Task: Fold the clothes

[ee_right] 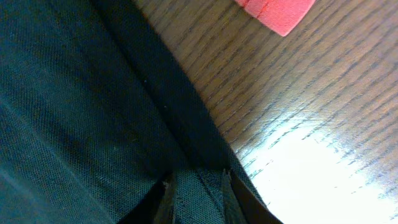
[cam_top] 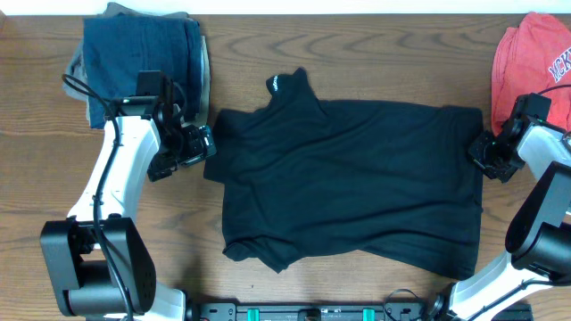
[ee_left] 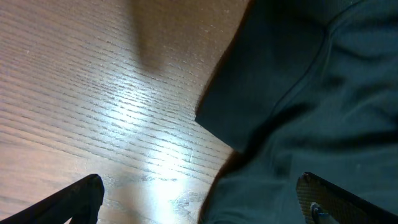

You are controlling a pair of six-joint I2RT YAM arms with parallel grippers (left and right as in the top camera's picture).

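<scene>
Clothes [cam_top: 348,183]: black garment spread flat across the middle of the overhead frame, collar toward the left, on the wooden table [cam_top: 53,169].
Left gripper [cam_top: 198,147]: jaws spread wide and holding nothing, at the garment's left edge (a sleeve corner lies below it in the wrist view).
Right gripper [cam_top: 482,153]: at the garment's right edge, fingers [ee_right: 166,198] closing on a fold of black fabric.
Red shirt [cam_top: 535,53]: upper right corner.
Blue pile [cam_top: 143,49]: upper left.

Bottom edge: the right gripper [ee_right: 196,198] is closing on the black garment [ee_right: 81,112] at its hem, cloth lying between the fingertips. Bare wooden table [ee_right: 311,112] alongside, red fabric [ee_right: 273,9] corner up top.
</scene>
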